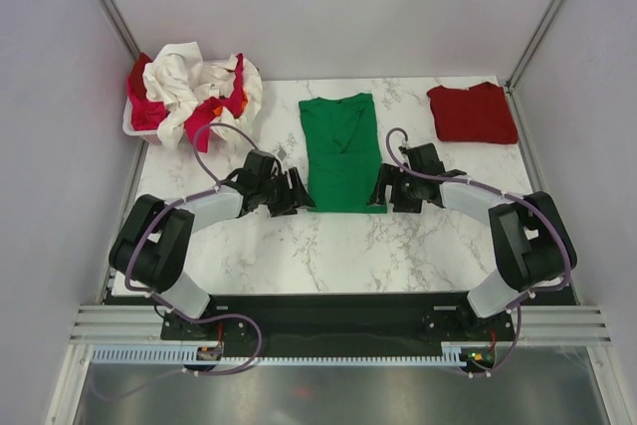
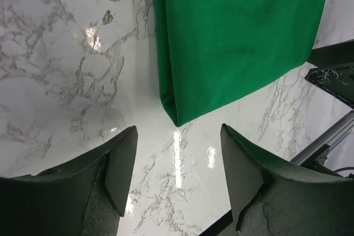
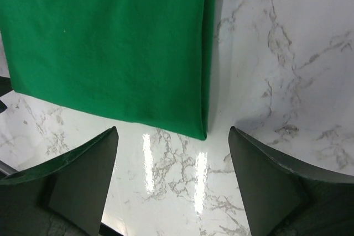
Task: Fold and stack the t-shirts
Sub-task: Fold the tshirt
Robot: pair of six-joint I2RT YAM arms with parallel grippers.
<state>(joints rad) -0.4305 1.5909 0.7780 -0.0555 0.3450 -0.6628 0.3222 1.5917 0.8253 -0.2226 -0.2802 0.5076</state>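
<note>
The bright green t-shirt, midway along the far edge, is one plain colour with no print. The dark red t-shirt at the far right corner is plain too. At the far left corner, the white basket holds a cream-white t-shirt and a pinkish red t-shirt. The bench is white marble with grey veins. The left gripper and right gripper are black, and their cables are mauve.
</note>
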